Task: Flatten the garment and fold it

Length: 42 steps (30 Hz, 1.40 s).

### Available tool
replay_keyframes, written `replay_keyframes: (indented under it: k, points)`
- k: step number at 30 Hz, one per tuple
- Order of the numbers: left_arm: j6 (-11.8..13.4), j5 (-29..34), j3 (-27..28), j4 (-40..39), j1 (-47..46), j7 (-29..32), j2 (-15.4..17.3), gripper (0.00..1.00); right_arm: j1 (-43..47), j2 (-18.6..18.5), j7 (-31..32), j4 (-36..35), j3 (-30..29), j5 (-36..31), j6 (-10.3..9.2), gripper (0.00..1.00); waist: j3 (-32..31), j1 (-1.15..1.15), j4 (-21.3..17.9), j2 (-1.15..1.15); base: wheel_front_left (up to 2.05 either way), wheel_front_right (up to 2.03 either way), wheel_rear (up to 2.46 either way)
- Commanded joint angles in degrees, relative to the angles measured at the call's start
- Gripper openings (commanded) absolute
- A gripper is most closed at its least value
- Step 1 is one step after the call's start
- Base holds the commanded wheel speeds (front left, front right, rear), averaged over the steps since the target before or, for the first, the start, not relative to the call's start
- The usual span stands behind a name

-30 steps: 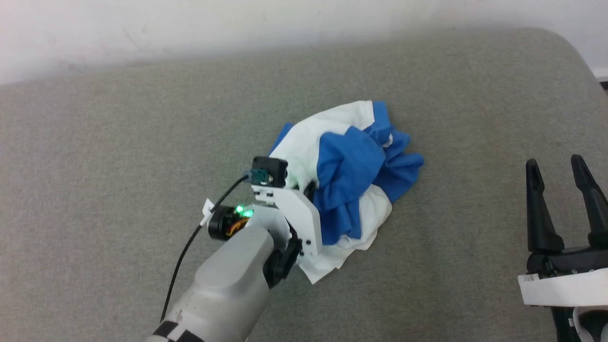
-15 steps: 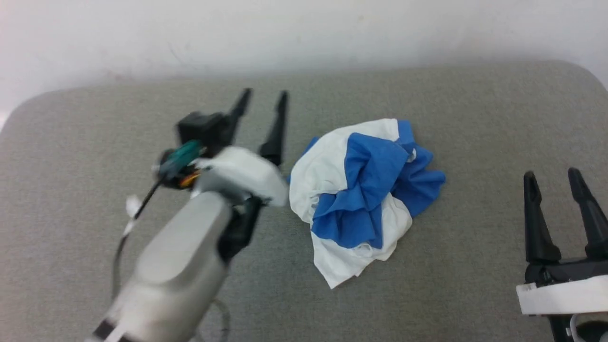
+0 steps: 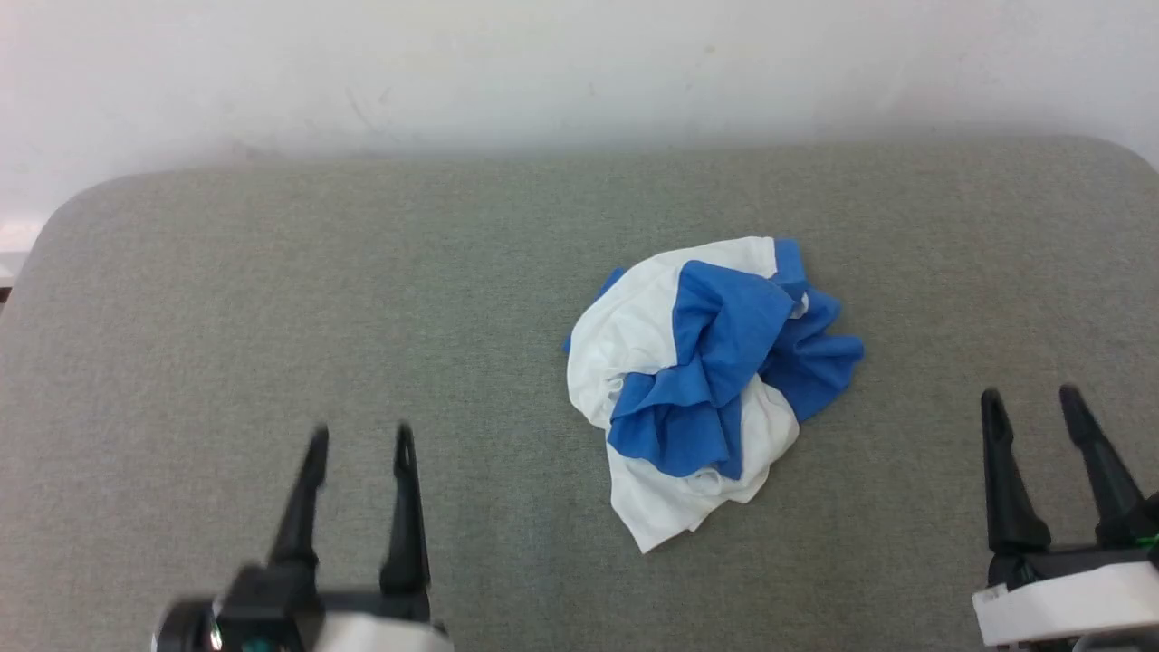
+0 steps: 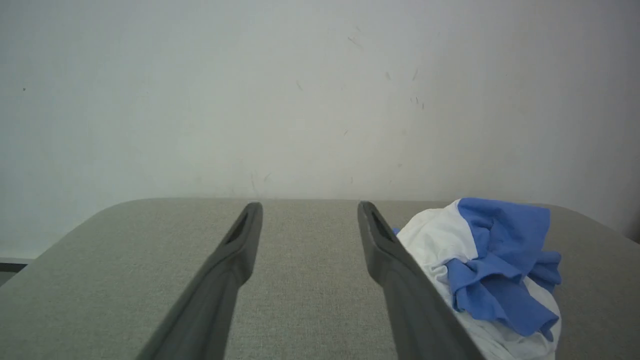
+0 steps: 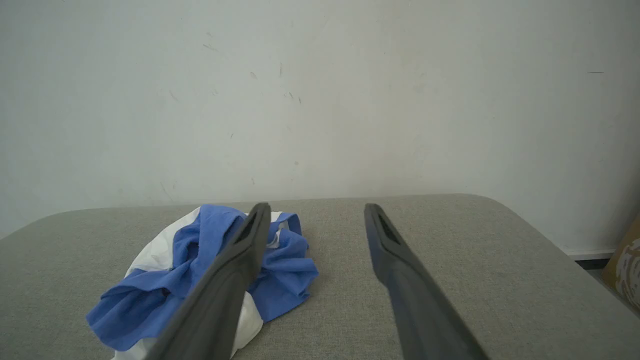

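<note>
The garment [image 3: 706, 380] lies crumpled (a white and blue heap) on the grey surface [image 3: 362, 272]. The left gripper [image 3: 360, 435] and the right gripper [image 3: 1031, 397] point forward on either side of it, well apart from it, both spread wide and empty.

The head camera looks steeply down on the grey padded surface [image 3: 272, 272] from its near edge, while both wrist cameras sit low over it, facing the white wall [image 4: 300, 100] and sharing the crumpled garment [image 3: 706, 380].

The left tool [image 3: 360, 436] points forward, its two fingers spread wide, holding nothing. The right tool [image 3: 1030, 398] matches it, fingers parted.
</note>
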Motion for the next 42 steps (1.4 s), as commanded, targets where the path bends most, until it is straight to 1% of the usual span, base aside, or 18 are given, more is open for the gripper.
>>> replay_keyframes:
  k: [1, 3, 6, 7, 9, 11, 14, 15, 17, 20, 22, 24, 29, 34, 36, 39, 42]
  points:
    - [0.1, 0.6, 0.3, -0.3, 3.7, -0.3, -1.1, 1.00, 1.2, 0.3, 0.0, 1.1, 0.1, 0.6, -0.05, 1.00, -0.1, 0.01, 0.7, 0.00, 0.00, 0.00, 0.00]
    - [-0.8, 0.6, 0.4, -0.3, 5.3, -0.3, -2.8, 1.00, 1.9, 0.3, 0.5, 1.6, -0.2, 0.9, -0.05, 1.00, 0.1, 0.01, 1.6, 0.00, 0.00, 0.00, 0.00]
    - [-3.0, 1.5, 0.6, 0.0, 5.1, -0.3, -5.5, 1.00, 1.7, 0.3, 2.2, 1.9, -0.7, 2.5, -0.05, 1.00, 1.1, 0.01, 3.2, 0.00, 0.00, 0.00, 0.00]
    - [-3.7, 2.0, 0.7, 0.3, 4.6, -0.3, -6.3, 1.00, 1.0, -0.5, 3.0, 1.9, -0.7, 3.1, -0.05, 1.00, 1.5, 0.01, 3.6, 0.00, 0.00, 0.00, 0.00]
    - [-4.9, 3.3, 1.0, 0.8, 3.8, -0.3, -7.5, 1.00, -1.3, -3.8, 4.9, 2.0, -0.2, 4.2, -0.05, 1.00, 2.7, 0.01, 4.2, 0.00, 0.00, 0.00, 0.00]
    - [-5.6, 5.3, 1.3, 1.7, 3.0, -0.3, -7.9, 1.00, -4.2, -7.9, 7.3, 2.6, 1.2, 5.7, -0.05, 1.00, 3.8, 0.01, 4.7, 0.00, 0.00, 0.00, 0.00]
    - [-6.3, 7.8, 1.3, 2.8, 2.0, -0.3, -8.6, 1.00, -8.3, -14.0, 13.8, 4.7, 3.7, 9.1, -0.05, 1.00, 5.8, 0.01, 5.6, 0.00, 0.00, 0.00, 0.00]
    - [-6.3, 7.8, 1.3, 2.8, 2.0, -0.3, -8.6, 1.00, -8.3, -14.0, 13.8, 4.7, 3.7, 9.1, -0.05, 1.00, 5.8, 0.01, 5.6, 0.00, 0.00, 0.00, 0.00]
    - [-6.5, 9.0, 1.2, 3.1, 1.5, -0.3, -9.3, 1.00, -11.5, -17.0, 18.1, 6.8, 4.1, 11.9, -0.05, 1.00, 7.0, 0.01, 6.2, 0.00, 0.00, 0.00, 0.00]
    - [-7.1, 10.3, 1.1, 3.4, 0.4, -0.3, -10.8, 1.00, -15.4, -22.1, 24.2, 10.0, 6.3, 13.9, -0.05, 1.00, 9.1, 0.01, 7.6, 0.00, 0.00, 0.00, 0.00]
    - [-7.5, 11.0, 0.9, 3.8, -0.2, -0.3, -12.0, 1.00, -17.7, -25.5, 26.0, 11.8, 9.1, 13.8, -0.05, 1.00, 10.1, 0.01, 8.7, 0.00, 0.00, 0.00, 0.00]
    - [-7.9, 11.7, 0.7, 4.1, -0.6, -0.3, -13.1, 1.00, -19.8, -27.5, 26.2, 13.8, 11.4, 13.7, -0.05, 1.00, 11.2, 0.01, 9.9, 0.00, 0.00, 0.00, 0.00]
    - [-8.9, 13.3, 0.9, 4.9, -1.4, -0.3, -14.8, 1.00, -23.4, -29.9, 26.2, 21.1, 16.4, 12.6, -0.05, 1.00, 13.2, 0.01, 13.1, 0.00, 0.00, 0.00, 0.00]
    - [-9.6, 14.6, 1.2, 4.8, -1.7, -0.3, -16.2, 1.00, -25.1, -29.2, 24.8, 28.5, 19.7, 14.0, -0.05, 1.00, 14.4, 0.01, 15.5, 0.00, 0.00, 0.00, 0.00]
    - [-9.8, 14.9, 1.5, 4.8, -1.5, -0.3, -16.7, 1.00, -25.6, -28.6, 23.9, 30.5, 20.1, 15.0, -0.05, 0.00, 14.5, 0.01, 15.9, 0.00, 0.00, 0.00, 0.00]
    - [-10.0, 15.0, 2.3, 5.0, -0.9, -0.3, -17.4, 1.00, -26.0, -28.1, 22.6, 32.1, 19.6, 16.4, -0.05, 0.00, 13.8, 0.01, 15.7, 0.00, 0.00, 0.00, 0.00]
    - [-10.5, 14.7, 3.3, 5.4, -0.2, -0.3, -17.8, 1.00, -27.0, -29.1, 21.2, 31.8, 18.9, 16.5, -0.05, 0.00, 11.7, 0.01, 14.5, 0.00, 0.00, 0.00, 0.00]
